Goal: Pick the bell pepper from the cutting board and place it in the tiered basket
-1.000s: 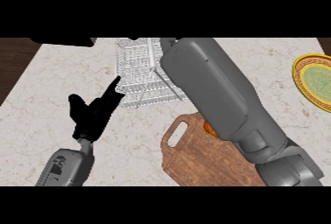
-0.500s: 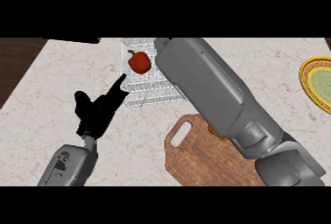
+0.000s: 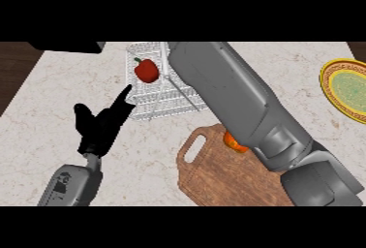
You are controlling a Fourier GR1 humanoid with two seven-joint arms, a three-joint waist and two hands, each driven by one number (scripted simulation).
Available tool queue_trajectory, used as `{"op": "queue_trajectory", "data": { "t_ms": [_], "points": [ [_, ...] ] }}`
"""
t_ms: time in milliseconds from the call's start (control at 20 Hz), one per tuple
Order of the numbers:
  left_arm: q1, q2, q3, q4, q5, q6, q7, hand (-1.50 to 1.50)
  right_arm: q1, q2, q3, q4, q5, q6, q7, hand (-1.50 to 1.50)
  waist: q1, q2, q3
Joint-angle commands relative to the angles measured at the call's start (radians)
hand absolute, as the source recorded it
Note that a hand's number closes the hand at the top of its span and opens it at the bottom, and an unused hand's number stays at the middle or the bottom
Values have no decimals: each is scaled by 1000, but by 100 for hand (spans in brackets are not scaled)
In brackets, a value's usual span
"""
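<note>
A red bell pepper [image 3: 146,70] lies in the upper part of the white wire tiered basket [image 3: 151,107] at the back of the counter. My right forearm [image 3: 236,106] runs from the lower right up over the basket's right side to the top edge, and its hand is out of sight there. My left hand [image 3: 103,127] rests open, fingers up, just left of the basket and apart from the pepper. The wooden cutting board [image 3: 229,179] lies at the front, partly under my right arm.
An orange item [image 3: 232,141] sits on the board, half hidden by my right arm. A yellow-rimmed green plate [image 3: 348,90] lies at the right edge. A dark object [image 3: 64,46] stands at the back left. The counter ends at the left in dark floor [image 3: 10,72].
The red pepper, hidden one second ago, now lies uncovered in the basket. My right arm has barely moved and still half hides the orange item on the board. The left hand stays put.
</note>
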Motion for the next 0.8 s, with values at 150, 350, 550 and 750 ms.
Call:
{"op": "queue_trajectory", "data": {
  "t_ms": [150, 350, 550, 750],
  "points": [
    [86, 32, 41, -69, 14, 6, 9, 0, 89, -80, 1, -88, 18, 39, 101, -150, -95, -29, 3],
    [128, 25, 44, -110, 11, 25, 17, 0, 232, -210, 13, -301, -22, 213, 116, -150, -119, -37, 3],
    [115, 24, 49, -79, 1, 28, 9, 0, 409, -286, 57, -524, -61, 346, 137, -150, -150, -40, 3],
    [116, 41, 82, -71, 30, 4, -6, 0, 566, -453, 23, -751, -137, 491, 150, -150, -149, -34, 3]
  ]
}}
